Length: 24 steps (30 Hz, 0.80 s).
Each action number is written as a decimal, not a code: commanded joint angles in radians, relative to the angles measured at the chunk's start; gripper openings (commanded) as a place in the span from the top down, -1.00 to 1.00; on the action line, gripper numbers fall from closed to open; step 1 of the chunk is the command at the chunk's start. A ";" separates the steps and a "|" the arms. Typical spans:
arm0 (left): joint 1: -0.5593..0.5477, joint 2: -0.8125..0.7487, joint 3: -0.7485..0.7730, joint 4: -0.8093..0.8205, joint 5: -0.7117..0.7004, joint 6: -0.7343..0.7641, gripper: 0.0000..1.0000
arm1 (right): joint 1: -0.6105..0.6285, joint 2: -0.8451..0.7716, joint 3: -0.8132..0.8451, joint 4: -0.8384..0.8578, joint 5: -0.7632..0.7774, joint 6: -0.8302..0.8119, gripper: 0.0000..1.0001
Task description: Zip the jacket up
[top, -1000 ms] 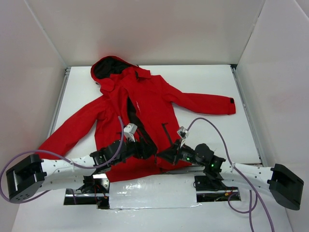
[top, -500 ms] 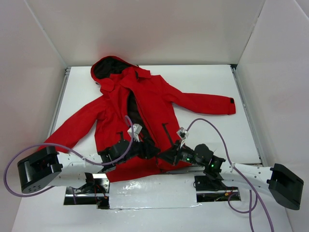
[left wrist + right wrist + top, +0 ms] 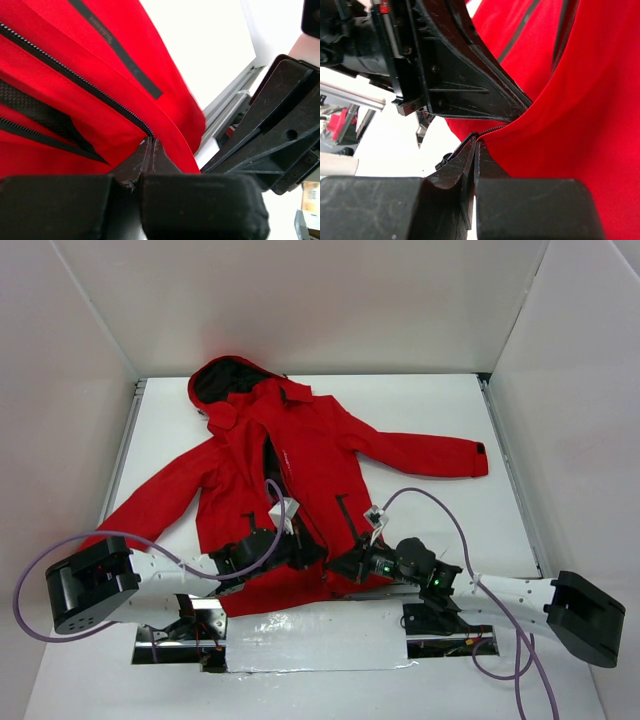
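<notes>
Top external view: the jacket (image 3: 310, 450) lies flat on the white table (image 3: 430, 405), front side up, hood (image 3: 228, 380) toward the far wall and hem toward my bases
Sleeves: spread out to both sides, one running toward the right wall, the other slanting down toward the near left
Front zipper (image 3: 272, 475): undone, the two red panels parted so the dark lining shows between them from the collar down toward the hem
Pocket zipper (image 3: 345, 515): a slanted black line on the panel just above my right wrist
Left gripper (image 3: 298, 552): down at the hem at the bottom of the opening, just beside my right gripper (image 3: 345, 562)
Left wrist view: my fingers are pressed together with no gap, and their tips meet exactly where the line of zipper teeth (image 3: 85, 82) ends at the lower edge of the red cloth, so I have the jacket pinched at that spot
Right wrist view: these fingers are also squeezed fully together, with the toothed edge of the red panel running in between the tips, so I am gripping the jacket at the hem corner
Neighbour: the black body of my left gripper fills the upper left of the right wrist view, very close in front
Arms: both reach inward from the near edge and lie low over the hem
</notes>
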 commanded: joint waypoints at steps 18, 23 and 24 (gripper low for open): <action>-0.006 -0.041 -0.067 0.000 -0.032 -0.034 1.00 | 0.049 0.269 -0.058 0.125 0.063 0.180 0.02; -0.010 -0.045 -0.068 0.001 -0.038 -0.029 1.00 | 0.078 0.387 -0.021 0.188 0.055 0.198 -0.07; -0.009 -0.047 -0.068 -0.002 -0.038 -0.028 1.00 | 0.083 0.391 -0.026 0.202 0.062 0.206 -0.11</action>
